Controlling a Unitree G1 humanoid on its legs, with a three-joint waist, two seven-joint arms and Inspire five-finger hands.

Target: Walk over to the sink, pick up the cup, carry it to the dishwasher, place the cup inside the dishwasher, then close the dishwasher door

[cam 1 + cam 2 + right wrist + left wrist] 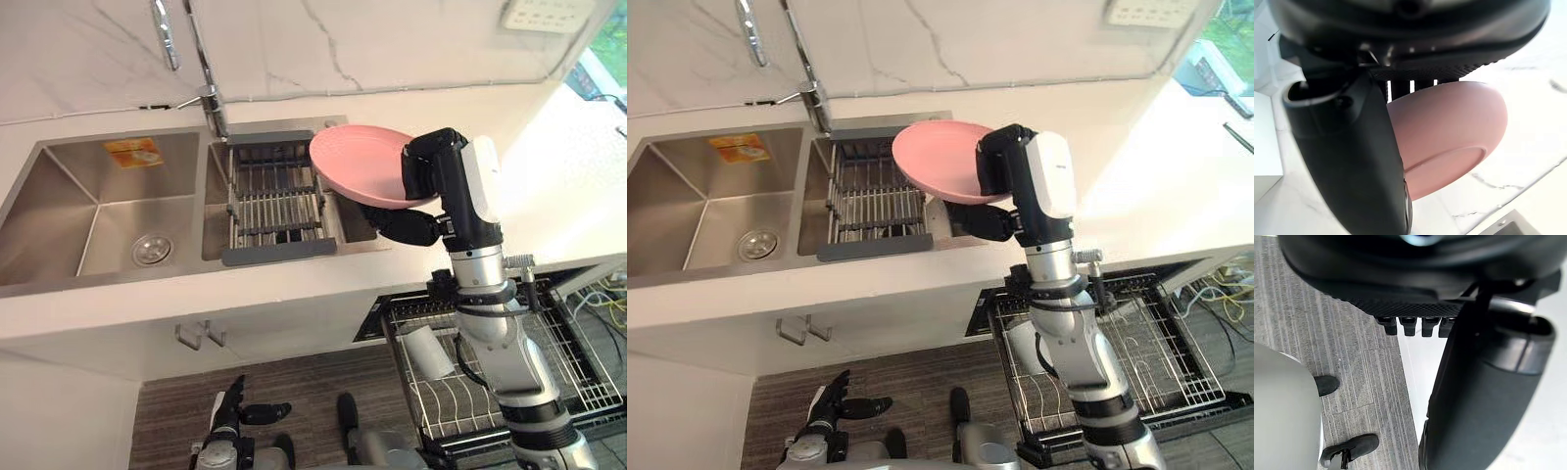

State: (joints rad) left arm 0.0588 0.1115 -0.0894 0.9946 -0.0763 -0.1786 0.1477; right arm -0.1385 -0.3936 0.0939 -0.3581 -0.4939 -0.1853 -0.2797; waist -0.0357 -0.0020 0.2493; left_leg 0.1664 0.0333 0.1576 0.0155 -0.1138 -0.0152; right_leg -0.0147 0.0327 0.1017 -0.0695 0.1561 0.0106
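Plate (358,162), not a cup, is what's actually being carried here: pink, shallow, tilted, up in the air over the right end of the sink (59,211). The right hand (429,168) is clamped on its right rim, with dark fingers (409,227) curled over its upper face; the right wrist view has the thumb (1352,156) lying across the plate's underside. That arm comes up almost straight from the lower right and bends left at the wrist. The left hand (230,406) hangs low near the floor (186,392), fingers loose and apart, holding nothing. The only label I can spot is an orange-yellow sticker (132,150) on the far wall of the left basin, and its print is too small to read. The sink is a steel double one, with a drain (152,250) in the left basin and a slatted rack (274,206) across the right. There's a tap (209,93) behind it and a white veined wall (392,39) with a socket (549,14) far right. The counter (274,284) is white and the floor grey striped wood-look. A dishwasher basket (578,372) is pulled out near right, with something white and cup-like (428,351) lying in it.
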